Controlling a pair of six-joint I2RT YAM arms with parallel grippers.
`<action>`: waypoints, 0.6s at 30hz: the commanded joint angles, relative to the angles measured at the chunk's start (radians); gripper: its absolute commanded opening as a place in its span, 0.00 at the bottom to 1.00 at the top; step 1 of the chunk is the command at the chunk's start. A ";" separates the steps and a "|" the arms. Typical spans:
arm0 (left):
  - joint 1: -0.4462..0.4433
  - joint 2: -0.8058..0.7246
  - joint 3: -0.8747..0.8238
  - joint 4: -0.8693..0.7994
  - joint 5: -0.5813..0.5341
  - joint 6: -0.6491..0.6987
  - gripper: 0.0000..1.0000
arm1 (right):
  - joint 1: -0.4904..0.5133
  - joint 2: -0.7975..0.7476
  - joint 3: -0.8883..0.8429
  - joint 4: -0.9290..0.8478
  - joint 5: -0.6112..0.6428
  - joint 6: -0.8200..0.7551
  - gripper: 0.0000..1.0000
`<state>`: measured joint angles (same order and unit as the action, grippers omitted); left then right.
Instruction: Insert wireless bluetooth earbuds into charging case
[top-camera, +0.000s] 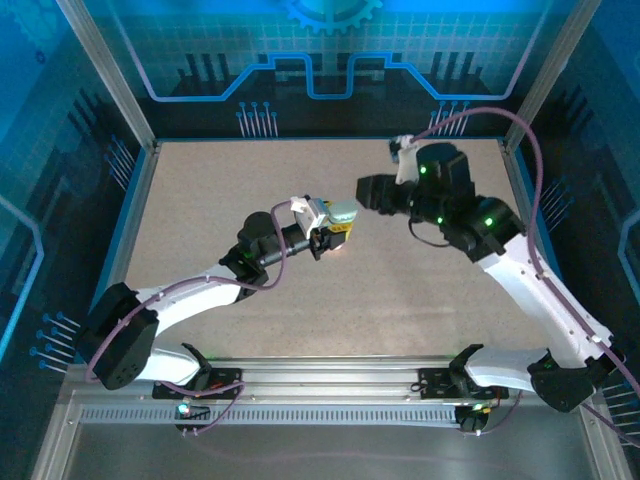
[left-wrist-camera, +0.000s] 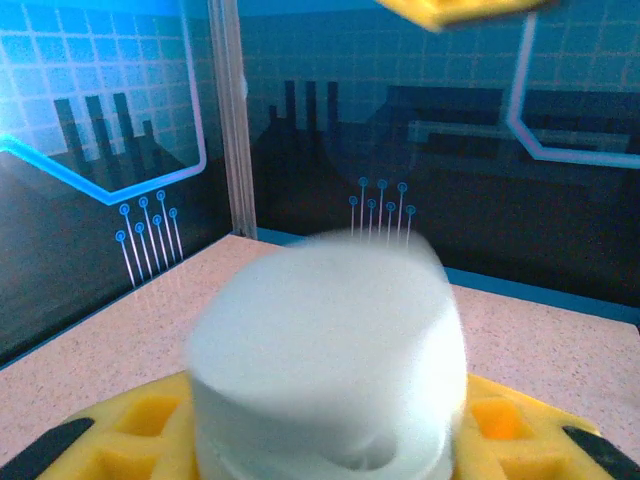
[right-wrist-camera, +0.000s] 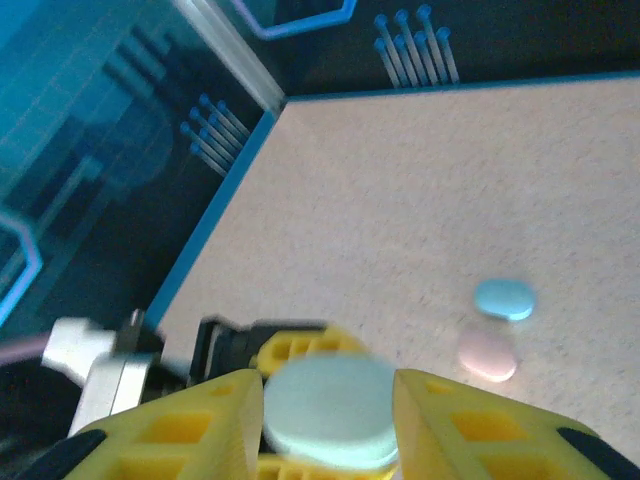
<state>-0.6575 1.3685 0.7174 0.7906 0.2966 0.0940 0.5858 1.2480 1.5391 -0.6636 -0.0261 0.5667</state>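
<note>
Progress looks slight: your left fingers (left-wrist-camera: 130, 430) clamp the pale case (left-wrist-camera: 330, 350), your right fingers (right-wrist-camera: 190, 430) stand apart above it, and seating earbuds is not yet done.

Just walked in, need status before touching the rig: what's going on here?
The left claw is shut on a pale round case, holding it up above the table mid-workspace. The right claw faces it, fingers above the same case, not yet around it. A pale blue oval piece and a pink oval piece lie close together on the table, untouched. The case's inside isn't visible, so no telling whether any earbud is in.
</note>
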 joint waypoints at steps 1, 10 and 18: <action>0.000 -0.040 -0.005 0.032 0.087 0.047 0.27 | -0.039 0.108 0.094 -0.126 -0.013 -0.065 0.42; 0.000 -0.042 0.006 0.053 0.068 -0.002 0.29 | -0.094 0.134 0.017 -0.110 -0.329 -0.065 0.50; 0.001 -0.023 0.032 0.089 0.115 -0.045 0.30 | -0.220 0.070 -0.209 0.075 -0.805 0.038 0.60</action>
<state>-0.6594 1.3506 0.7174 0.8028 0.3820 0.0841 0.3733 1.3300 1.3705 -0.6537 -0.5831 0.5690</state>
